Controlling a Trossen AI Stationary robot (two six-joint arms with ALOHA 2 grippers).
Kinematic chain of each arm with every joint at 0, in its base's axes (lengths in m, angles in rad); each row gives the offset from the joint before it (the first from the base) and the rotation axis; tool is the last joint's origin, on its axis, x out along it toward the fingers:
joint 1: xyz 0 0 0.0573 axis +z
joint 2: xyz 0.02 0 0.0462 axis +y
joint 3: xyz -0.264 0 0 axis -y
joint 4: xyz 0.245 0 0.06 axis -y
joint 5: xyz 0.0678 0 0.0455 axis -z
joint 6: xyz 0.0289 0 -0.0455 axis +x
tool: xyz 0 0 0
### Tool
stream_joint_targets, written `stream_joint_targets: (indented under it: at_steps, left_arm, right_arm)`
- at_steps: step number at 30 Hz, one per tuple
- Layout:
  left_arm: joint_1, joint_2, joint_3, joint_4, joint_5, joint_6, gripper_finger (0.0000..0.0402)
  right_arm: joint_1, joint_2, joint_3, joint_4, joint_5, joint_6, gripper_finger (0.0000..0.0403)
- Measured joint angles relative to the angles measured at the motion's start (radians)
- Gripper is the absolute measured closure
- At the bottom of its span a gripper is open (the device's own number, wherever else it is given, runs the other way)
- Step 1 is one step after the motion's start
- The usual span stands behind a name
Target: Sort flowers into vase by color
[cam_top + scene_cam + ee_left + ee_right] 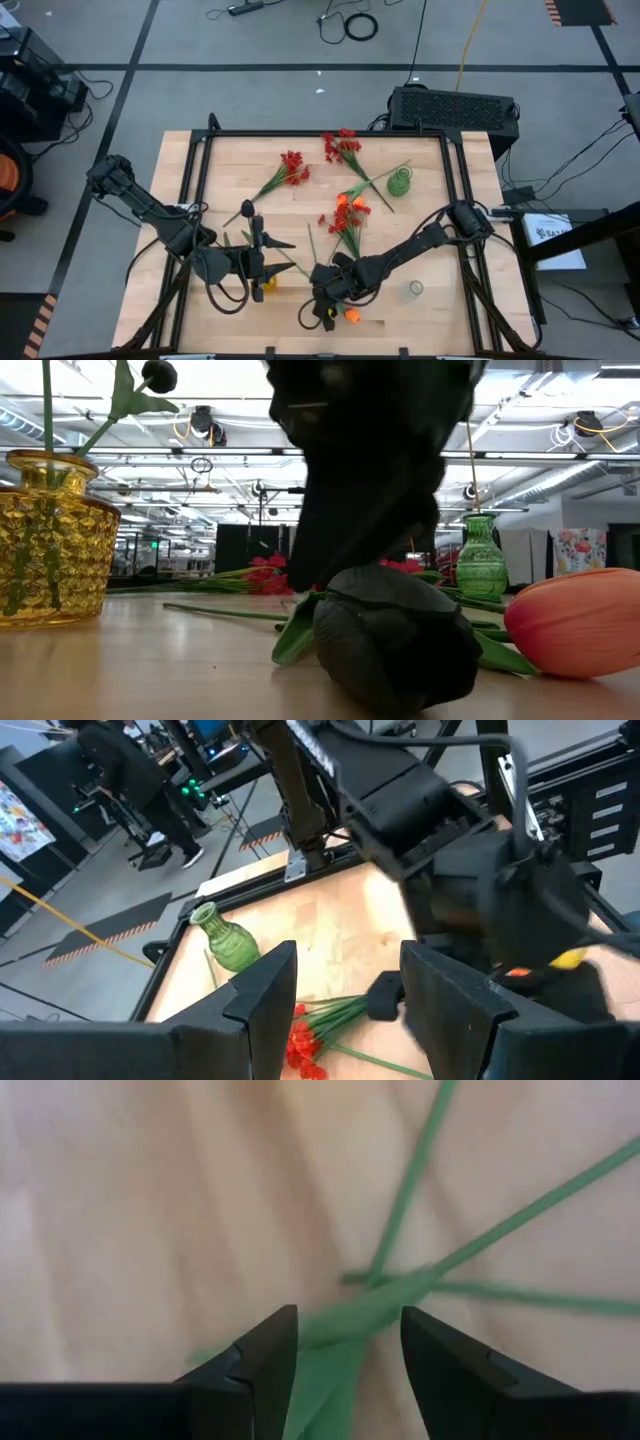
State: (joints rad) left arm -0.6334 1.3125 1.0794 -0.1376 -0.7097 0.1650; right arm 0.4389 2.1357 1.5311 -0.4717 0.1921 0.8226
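Note:
A black tulip (395,645) lies on its side on the table near the near edge, with an orange tulip (575,622) beside it. My right gripper (345,1355) is open and points down right above them (325,298). Its fingers stand on either side of a green leaf and crossing stems (385,1300). A yellow vase (55,540) holds two flower stems; one, with a black bloom, leans out over the rim. My left gripper (345,995) is open and hovers beside that vase (264,286). Red clusters (292,166) and more orange blooms (346,208) lie farther back.
A green vase (400,182) stands toward the far right of the table, and a clear glass vase (415,289) stands near the right arm. Loose flowers lie across the middle. A black frame (320,133) runs round the table. People stand in the room beyond.

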Motion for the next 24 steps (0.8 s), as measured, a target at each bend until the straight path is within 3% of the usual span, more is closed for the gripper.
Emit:
stream_joint_targets:
  at_steps: [5,16,20,24]
  left_arm:
    - [0.000,0.000,0.000,-0.002,0.000,0.000,0.0214]
    - [0.000,0.000,0.000,-0.002,0.000,0.000,0.0214]
    - [-0.001,0.000,0.000,-0.002,0.000,0.000,0.0214]
    - [-0.001,0.000,0.000,-0.002,0.000,0.000,0.0214]
  right_arm:
    - [-0.014,0.002,0.000,0.011,0.023,-0.029,0.0244]
    - [-0.022,0.003,0.000,0.001,0.043,-0.045,0.0356]
    - [-0.021,0.002,0.000,0.003,0.043,-0.026,0.0351]
    - [-0.020,0.012,0.001,0.010,0.043,0.002,0.0311]
